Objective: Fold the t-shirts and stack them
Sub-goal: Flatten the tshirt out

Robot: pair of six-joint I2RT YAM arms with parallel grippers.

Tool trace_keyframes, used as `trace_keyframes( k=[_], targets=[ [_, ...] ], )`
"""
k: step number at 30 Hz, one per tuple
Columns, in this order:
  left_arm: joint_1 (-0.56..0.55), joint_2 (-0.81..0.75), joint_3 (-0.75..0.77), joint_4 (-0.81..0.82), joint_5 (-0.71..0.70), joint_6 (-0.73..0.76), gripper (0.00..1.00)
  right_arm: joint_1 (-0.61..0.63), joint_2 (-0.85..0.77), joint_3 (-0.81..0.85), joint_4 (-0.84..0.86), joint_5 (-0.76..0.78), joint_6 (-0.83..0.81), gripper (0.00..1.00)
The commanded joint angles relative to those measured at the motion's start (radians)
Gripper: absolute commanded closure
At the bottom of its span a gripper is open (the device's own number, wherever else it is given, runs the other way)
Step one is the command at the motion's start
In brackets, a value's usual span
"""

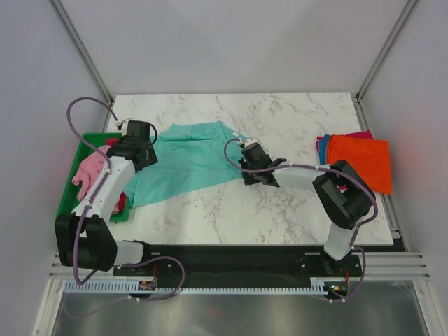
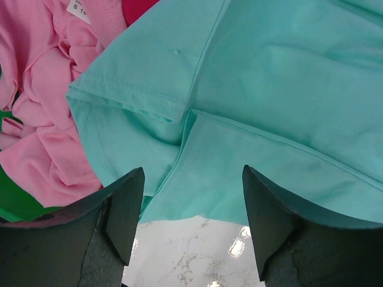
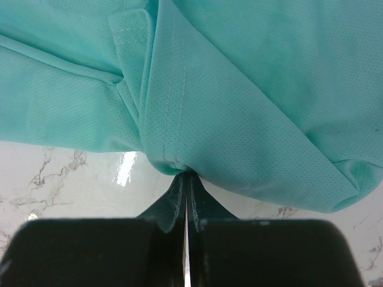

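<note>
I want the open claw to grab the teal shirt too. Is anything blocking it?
No, nothing visible. The teal shirt lies right in front of the left gripper, whose jaws stand open; the pink shirt sits off to one side.

You had the teal t-shirt (image 1: 189, 157) spread crumpled on the bench (image 1: 280, 217), left of its middle. Your left gripper (image 1: 148, 148) sat at the shirt's left side and your right gripper (image 1: 243, 159) at its right edge. By the bench's left edge, the green tray (image 1: 70, 187) held a bunched pink t-shirt (image 1: 89, 171) and some red cloth (image 1: 123, 201). At the right edge lay your folded stack: orange t-shirt (image 1: 364, 162) on top, blue (image 1: 324, 148) and magenta (image 1: 360, 133) showing beneath.
</note>
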Motion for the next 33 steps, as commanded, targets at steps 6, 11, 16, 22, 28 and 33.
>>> trace_keyframes(
  k=[6,11,16,22,28,33],
  targets=[
    [0.026,0.128,0.08,-0.002,-0.06,0.002,0.32,-0.018,-0.008,-0.124,-0.035,-0.018,-0.013,1.0],
    [0.026,0.211,0.097,-0.008,-0.023,-0.015,0.4,-0.02,0.017,-0.113,-0.03,-0.038,-0.023,1.0],
    [0.026,0.249,0.094,-0.005,-0.039,-0.011,0.41,-0.02,0.015,-0.118,-0.024,-0.051,-0.031,1.0],
    [0.029,0.297,0.117,0.001,-0.036,-0.002,0.43,-0.02,0.012,-0.124,-0.017,-0.061,-0.034,1.0],
    [0.034,0.306,0.121,0.012,0.001,0.0,0.51,-0.026,0.017,-0.124,-0.013,-0.071,-0.036,1.0],
    [0.036,0.307,0.126,0.015,0.015,0.0,0.81,-0.029,0.023,-0.119,-0.015,-0.076,-0.036,1.0]
  ],
)
